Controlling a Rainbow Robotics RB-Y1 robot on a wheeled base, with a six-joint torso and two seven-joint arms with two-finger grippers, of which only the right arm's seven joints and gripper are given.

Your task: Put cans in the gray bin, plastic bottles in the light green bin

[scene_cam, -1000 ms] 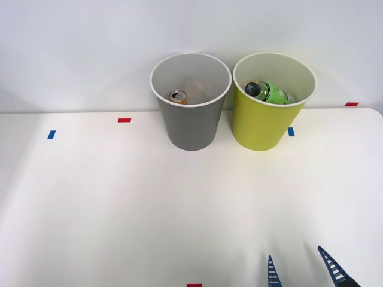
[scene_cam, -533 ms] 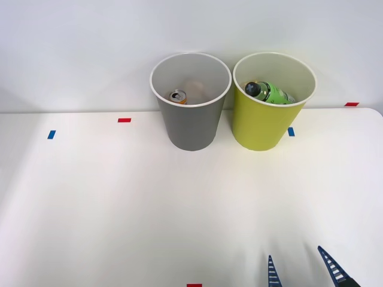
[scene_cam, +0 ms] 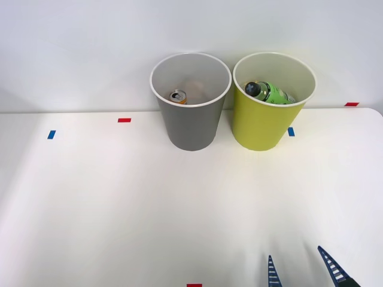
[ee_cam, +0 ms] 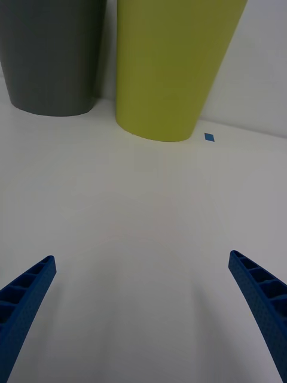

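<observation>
2 bins at table's (scene_cam: 119, 209) far edge, side by side: gray bin (scene_cam: 190, 122) w/ 1 can (scene_cam: 178, 96) inside, light green bin (scene_cam: 266, 122) w/ 1 bottle (scene_cam: 270, 92) lying tilted inside, cap twd the gray one. Right gripper (scene_cam: 302, 267) low at near edge, well apart from both bins, jaws spread wide, holding nothing. Tape marks on table: 3 red, 2 blue.
</observation>
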